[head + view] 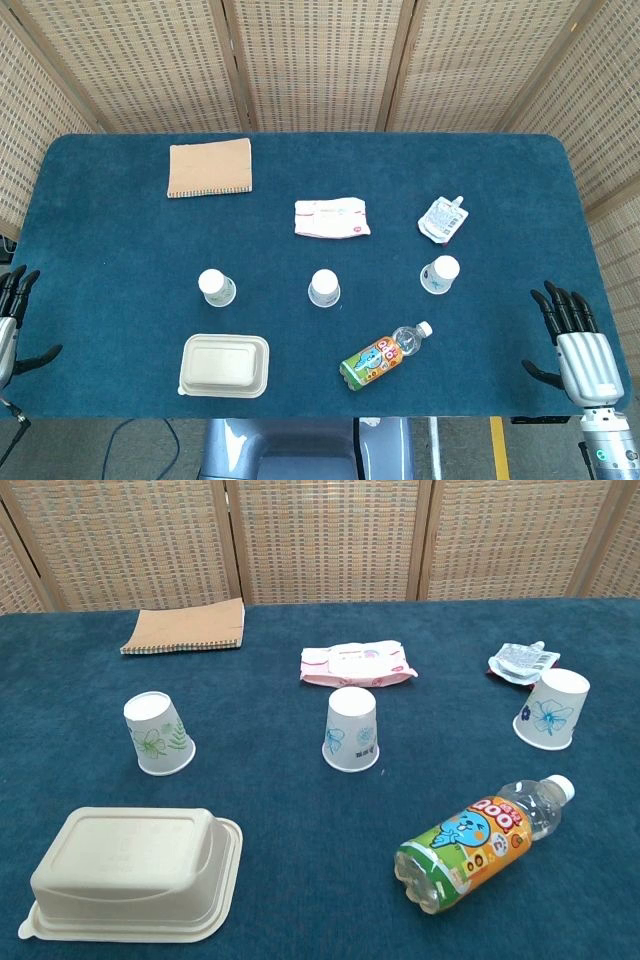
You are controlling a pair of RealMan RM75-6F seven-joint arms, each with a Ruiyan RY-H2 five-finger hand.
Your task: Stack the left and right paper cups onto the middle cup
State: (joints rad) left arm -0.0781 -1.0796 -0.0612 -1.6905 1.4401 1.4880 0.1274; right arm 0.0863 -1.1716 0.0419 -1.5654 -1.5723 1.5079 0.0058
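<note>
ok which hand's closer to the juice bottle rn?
Right. Right hand sits open at the table's right edge, nearer the juice bottle; left hand is at the far left edge.

The left hand [12,310] and right hand [578,345] sit at opposite tabletop [100,300] edges, fingers spread. From the left hand, bare cloth runs to the left cup [216,288]; the lidded container [224,365] lies nearer the front edge. From the right hand, the way to the right cup [440,274] is free; the bottle [385,356] lies further inward. Open gaps separate both cups from the middle cup [324,288]; wipes pack [332,218] and pouch [443,218] lie beyond.
</note>
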